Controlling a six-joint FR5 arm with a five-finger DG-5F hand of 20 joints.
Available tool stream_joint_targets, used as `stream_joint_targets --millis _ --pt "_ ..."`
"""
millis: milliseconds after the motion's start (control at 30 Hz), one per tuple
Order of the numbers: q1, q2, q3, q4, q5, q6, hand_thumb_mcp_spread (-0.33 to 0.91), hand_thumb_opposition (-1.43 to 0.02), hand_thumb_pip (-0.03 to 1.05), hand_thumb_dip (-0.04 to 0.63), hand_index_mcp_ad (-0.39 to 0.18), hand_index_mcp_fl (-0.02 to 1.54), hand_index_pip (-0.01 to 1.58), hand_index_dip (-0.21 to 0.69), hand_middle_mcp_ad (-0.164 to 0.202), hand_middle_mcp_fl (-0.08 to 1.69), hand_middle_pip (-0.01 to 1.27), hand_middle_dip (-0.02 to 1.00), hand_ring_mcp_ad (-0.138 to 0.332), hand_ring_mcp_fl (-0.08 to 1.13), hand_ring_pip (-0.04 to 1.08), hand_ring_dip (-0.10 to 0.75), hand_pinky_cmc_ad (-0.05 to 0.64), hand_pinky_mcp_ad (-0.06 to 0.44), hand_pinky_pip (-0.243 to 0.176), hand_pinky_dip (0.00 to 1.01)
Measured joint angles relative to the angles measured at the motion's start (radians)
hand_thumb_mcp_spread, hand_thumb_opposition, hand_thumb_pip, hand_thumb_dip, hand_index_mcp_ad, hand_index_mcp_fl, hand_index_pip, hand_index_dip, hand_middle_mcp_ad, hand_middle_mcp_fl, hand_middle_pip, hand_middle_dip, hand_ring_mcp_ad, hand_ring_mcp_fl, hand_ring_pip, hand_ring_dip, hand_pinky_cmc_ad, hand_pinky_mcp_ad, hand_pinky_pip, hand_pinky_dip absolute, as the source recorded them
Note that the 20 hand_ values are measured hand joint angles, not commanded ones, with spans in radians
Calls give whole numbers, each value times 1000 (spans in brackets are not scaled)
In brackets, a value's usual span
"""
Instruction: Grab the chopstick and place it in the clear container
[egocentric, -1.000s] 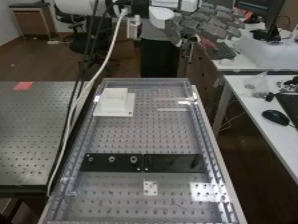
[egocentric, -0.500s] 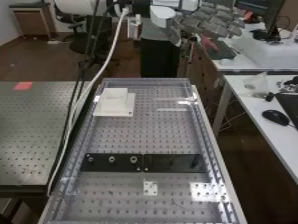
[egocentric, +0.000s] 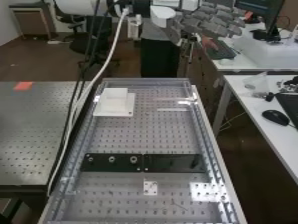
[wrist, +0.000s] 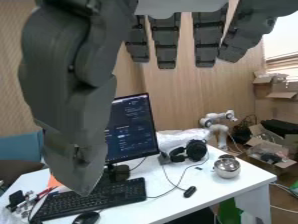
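Keeping still through these frames, my hand (egocentric: 207, 22) waits at one o'clock, fingers straight, wide and empty. The chopstick is perhaps one of two thin pale strips (egocentric: 172, 109) at the bench's (egocentric: 143, 132) one o'clock; grasping remains ahead.

- The dark grey hand (egocentric: 207, 22) is at the top of the view, past the bench's far end, with its fingers extended toward the right.
- The white arm (egocentric: 76, 6) comes in from the upper left.
- A white cable (egocentric: 106, 55) curves down along the bench's left side.
- Clear plastic (egocentric: 148, 135) covers the perforated bench top.
- A white stepped block (egocentric: 114, 103) sits near the far left corner.
- Two black plates (egocentric: 120, 167) lie end to end across the bench.
- A small white plate (egocentric: 150, 188) lies just nearer.
- A black mouse (egocentric: 275, 117) rests on the white desk (egocentric: 256, 125) at right.
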Motion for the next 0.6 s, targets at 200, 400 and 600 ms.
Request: stream_joint_targets --millis 200,400,600 --pt "3 -1 4 -2 4 0 178 -1126 557 94 51 82 117 -37 134 44 178 51 248 94 101 -35 312 227 -138 150" --pt "4 -3 7 -6 3 0 164 -1126 559 94 51 82 117 -33 134 44 178 51 248 94 101 -35 297 227 -138 150" --pt "7 -4 7 -4 6 1 164 -1126 559 94 51 82 117 -33 134 44 178 51 246 94 101 -35 297 227 -140 150"
